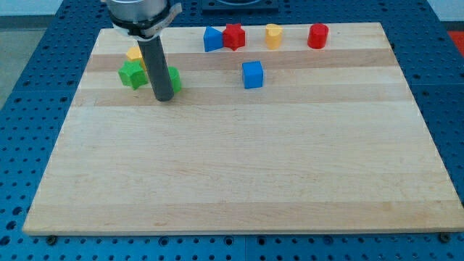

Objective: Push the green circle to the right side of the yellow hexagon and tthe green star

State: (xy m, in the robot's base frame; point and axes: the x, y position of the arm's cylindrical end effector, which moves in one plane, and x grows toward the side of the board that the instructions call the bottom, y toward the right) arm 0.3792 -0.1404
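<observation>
Green circle [173,78] sits in the upper left part of the wooden worktop [239,174], mostly hidden behind our rod, with only its right edge showing. My tip [164,98] is planted just in front of it, at the circle's lower left, seemingly touching it, though we cannot tell for sure. We have no gripper here, only the bare rod, so nothing opens or closes.

Just to the view's left lies the green star [132,74], and the yellow hexagon [135,54] rests right behind the star, toward the view's top. The circle already stands on the right of both, close by.

What matters for the coming push, we judge, is that the circle lies up and right of my tip, so a push toward the view's right would carry it further clear.

Farther off, near the top edge, stand a blue block [212,39], a red star [233,36], a yellow block [272,35] and a red cylinder [317,35]; a blue cube [252,74] sits below them.
</observation>
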